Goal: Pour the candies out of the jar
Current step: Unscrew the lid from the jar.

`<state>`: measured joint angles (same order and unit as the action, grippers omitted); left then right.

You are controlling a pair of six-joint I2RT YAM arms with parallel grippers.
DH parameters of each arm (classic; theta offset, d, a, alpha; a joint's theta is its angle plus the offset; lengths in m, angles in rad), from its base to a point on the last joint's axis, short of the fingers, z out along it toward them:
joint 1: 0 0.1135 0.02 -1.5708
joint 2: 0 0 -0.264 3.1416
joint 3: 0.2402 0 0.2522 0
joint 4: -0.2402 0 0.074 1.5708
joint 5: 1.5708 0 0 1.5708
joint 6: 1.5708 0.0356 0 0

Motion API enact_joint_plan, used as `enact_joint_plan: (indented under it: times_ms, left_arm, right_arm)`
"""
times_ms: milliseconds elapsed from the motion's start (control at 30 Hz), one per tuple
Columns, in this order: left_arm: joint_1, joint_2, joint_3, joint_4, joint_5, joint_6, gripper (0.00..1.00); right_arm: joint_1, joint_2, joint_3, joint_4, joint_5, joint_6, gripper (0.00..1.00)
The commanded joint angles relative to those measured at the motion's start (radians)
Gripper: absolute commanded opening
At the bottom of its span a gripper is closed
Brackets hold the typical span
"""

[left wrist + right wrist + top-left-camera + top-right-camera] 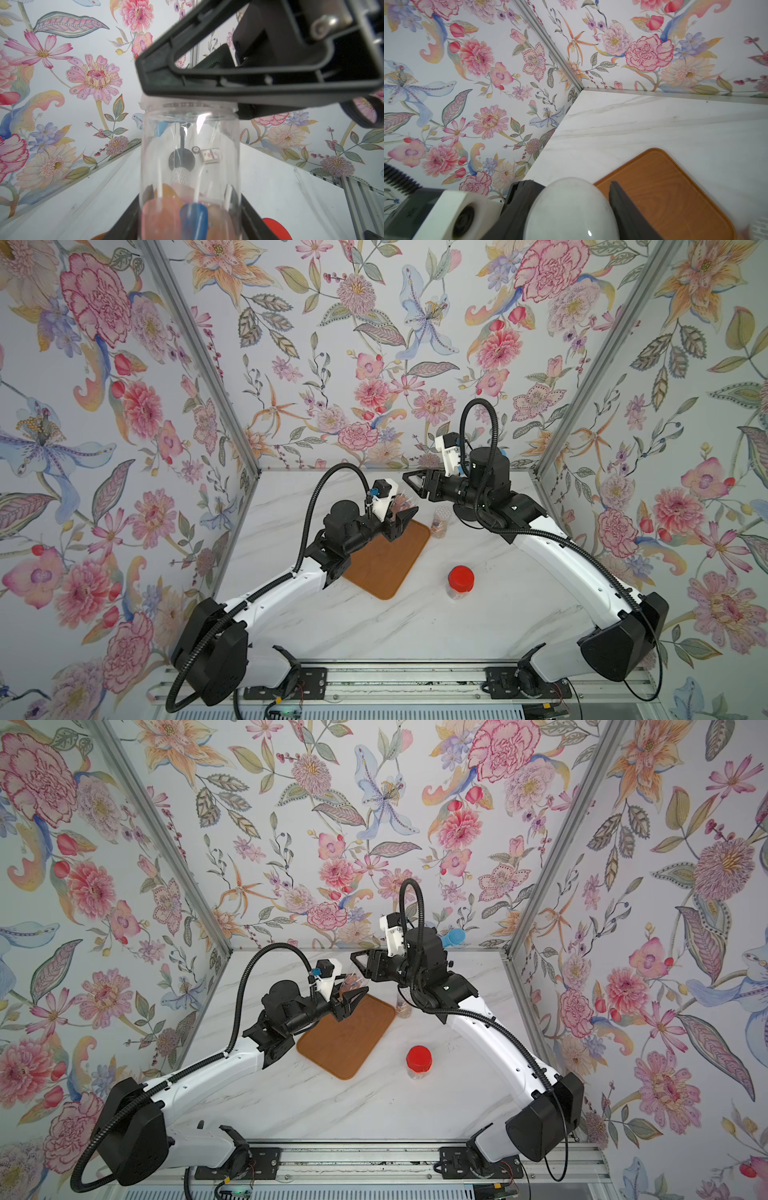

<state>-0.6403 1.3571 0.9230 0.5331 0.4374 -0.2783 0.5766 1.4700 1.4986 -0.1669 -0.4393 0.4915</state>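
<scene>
In both top views the jar [400, 502] is mostly hidden behind the left wrist camera and the black fingers; only a pinkish glimpse shows. In the left wrist view its base is cut off by the frame edge, and the candies [162, 216] inside are blurred pink, orange and blue heads on white sticks. A blue object [454, 938] behind the right arm is too covered to identify. A small clear jar [440, 522] is partly screened by that arm.

The surface [415, 622] is white marble-patterned, enclosed by floral walls [374, 344], with a metal rail [395, 676] along the 6 o'clock edge. A brown tray [399, 568] lies mid-surface; from its centre the small clear jar is at 2 o'clock and a red-lidded jar [460, 578] at 4 o'clock.

The left end effector [402, 517] is clamped on the jar's body, holding it above the tray's 12 o'clock end. The right end effector [410, 484] is at the jar's mouth, its fingers pressed against both sides of the whitish lid [571, 207].
</scene>
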Motion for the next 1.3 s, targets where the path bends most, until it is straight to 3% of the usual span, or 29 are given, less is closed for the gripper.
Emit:
enact_joint_plan:
  times_ms: [0, 100, 233, 267, 367, 400, 467, 667, 800, 1033, 1267]
  left_arm:
    - [-0.004, 0.004, 0.025, 0.14, 0.272, -0.097, 0.0]
    - [-0.002, 0.005, 0.033, 0.133, 0.297, -0.109, 0.0]
    - [-0.003, -0.017, 0.01, 0.109, 0.236, -0.079, 0.0]
    - [-0.004, -0.019, 0.006, 0.1, 0.223, -0.073, 0.0]
    - [-0.004, -0.025, -0.016, 0.085, 0.172, -0.054, 0.0]
    - [-0.004, -0.027, -0.024, 0.084, 0.151, -0.049, 0.0]
    - [-0.003, -0.029, -0.035, 0.069, 0.112, -0.026, 0.0]
    - [-0.005, -0.023, -0.042, 0.031, -0.009, 0.036, 0.0]
    - [-0.004, -0.03, -0.058, 0.022, -0.096, 0.075, 0.0]
    - [-0.004, -0.04, -0.076, 0.026, -0.136, 0.087, 0.0]
    - [-0.008, -0.051, -0.085, 0.026, -0.151, 0.084, 0.0]
  right_arm:
    - [-0.036, -0.013, -0.002, 0.171, -0.395, -0.061, 0.3]
    - [-0.055, -0.013, 0.012, 0.147, -0.499, -0.086, 0.27]
    - [-0.056, -0.016, 0.013, 0.096, -0.45, -0.111, 0.3]
    - [-0.055, -0.015, 0.014, 0.081, -0.423, -0.105, 0.37]
    - [-0.056, -0.026, 0.015, 0.029, -0.278, -0.095, 0.82]
    - [-0.058, -0.032, 0.012, 0.02, -0.231, -0.091, 0.93]
    - [-0.068, -0.041, 0.007, 0.008, -0.141, -0.065, 1.0]
    - [-0.038, -0.023, 0.062, -0.107, 0.092, -0.055, 1.0]
    - [0.004, -0.008, 0.063, -0.123, 0.182, -0.02, 0.99]
    - [0.036, 0.014, 0.055, -0.118, 0.221, 0.036, 0.87]
    - [0.063, 0.036, 0.034, -0.114, 0.265, 0.07, 0.87]
